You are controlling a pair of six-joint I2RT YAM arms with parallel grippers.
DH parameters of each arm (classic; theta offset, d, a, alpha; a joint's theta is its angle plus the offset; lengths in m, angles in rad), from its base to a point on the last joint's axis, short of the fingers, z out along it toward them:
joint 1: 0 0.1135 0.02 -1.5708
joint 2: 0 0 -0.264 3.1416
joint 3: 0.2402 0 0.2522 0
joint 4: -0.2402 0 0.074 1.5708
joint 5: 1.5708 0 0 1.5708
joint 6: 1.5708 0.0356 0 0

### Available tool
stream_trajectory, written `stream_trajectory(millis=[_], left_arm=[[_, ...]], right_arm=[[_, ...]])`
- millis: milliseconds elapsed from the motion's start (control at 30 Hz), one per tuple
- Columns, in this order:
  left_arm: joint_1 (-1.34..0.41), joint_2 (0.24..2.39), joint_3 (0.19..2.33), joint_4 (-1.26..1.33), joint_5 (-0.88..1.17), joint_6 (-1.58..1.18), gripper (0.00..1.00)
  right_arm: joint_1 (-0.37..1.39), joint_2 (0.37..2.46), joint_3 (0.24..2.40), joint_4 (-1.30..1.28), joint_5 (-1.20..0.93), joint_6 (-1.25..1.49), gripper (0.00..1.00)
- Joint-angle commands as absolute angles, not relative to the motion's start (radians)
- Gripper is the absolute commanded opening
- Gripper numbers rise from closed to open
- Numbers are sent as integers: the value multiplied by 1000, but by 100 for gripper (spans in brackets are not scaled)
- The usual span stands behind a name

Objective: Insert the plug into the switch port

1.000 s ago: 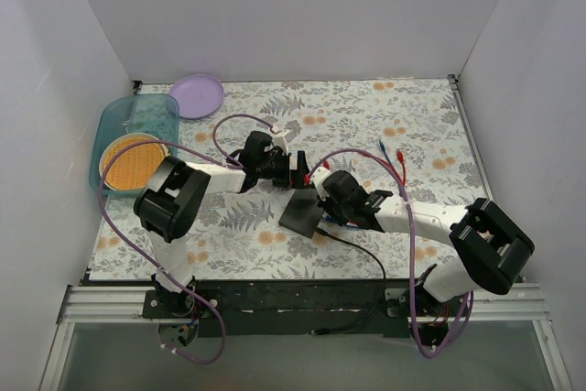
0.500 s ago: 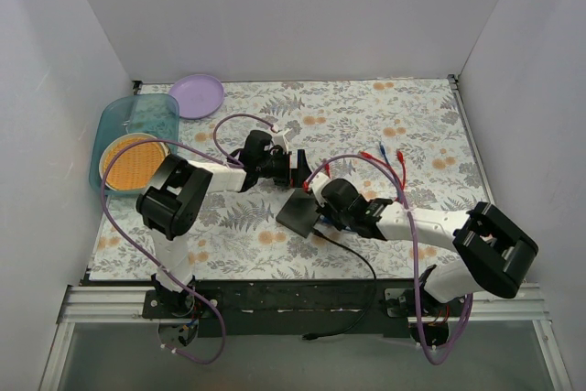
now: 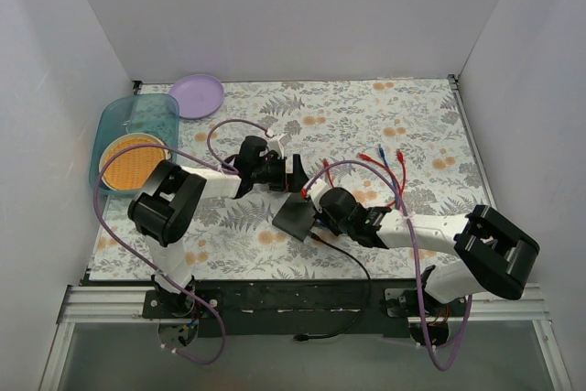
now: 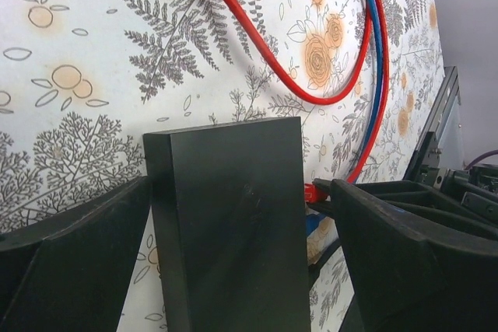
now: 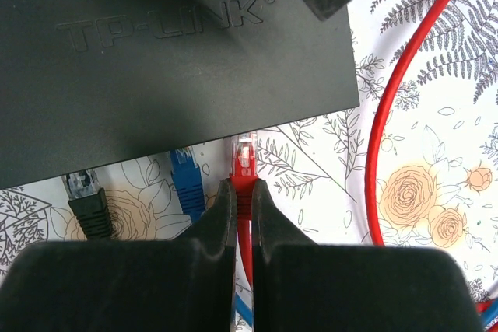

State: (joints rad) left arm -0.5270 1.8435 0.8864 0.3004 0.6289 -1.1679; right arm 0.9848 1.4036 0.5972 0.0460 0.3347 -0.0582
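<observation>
The switch (image 3: 293,218) is a flat black box lying mid-table; its top reads TP-LINK in the right wrist view (image 5: 156,52). My left gripper (image 3: 295,179) straddles its far end. In the left wrist view the left finger (image 4: 70,246) touches the switch (image 4: 233,231), and a narrow gap shows at the right finger (image 4: 412,254). My right gripper (image 5: 243,184) is shut on the red plug (image 5: 246,157). The plug's clear tip meets the switch's near edge. In the top view the right gripper (image 3: 319,214) is at the switch's right side.
A blue plug (image 5: 184,178) and a black plug (image 5: 89,204) sit at the same switch edge. Red and blue cables (image 3: 389,160) loop over the floral mat on the right. A teal bin with an orange plate (image 3: 137,139) and a purple plate (image 3: 196,95) stand far left.
My right gripper has moved slightly with the red plug, still at the switch's edge. The switch and my left gripper have shifted slightly toward the near left.
</observation>
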Motion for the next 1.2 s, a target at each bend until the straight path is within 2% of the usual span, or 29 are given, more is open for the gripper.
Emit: stream_trajectory(millis=[0, 367, 533, 667, 933, 1167], left_arm=[[-546, 1776, 835, 200, 658, -1172, 98], [-535, 1675, 770, 98, 505, -1172, 98], [-526, 1692, 785, 109, 563, -1161, 97], [-526, 1729, 802, 136, 623, -1164, 93], [-528, 1756, 798, 173, 718, -1175, 77], [-531, 1738, 784, 175, 733, -1173, 72]], right_arm=[[1011, 1359, 574, 204, 367, -41, 1], [1034, 1364, 561, 199, 337, -67, 1], [1048, 1358, 548, 206, 310, -80, 1], [1054, 1361, 548, 212, 310, -84, 1], [1057, 1411, 566, 244, 321, -87, 1], [1058, 1427, 603, 250, 321, -98, 1]])
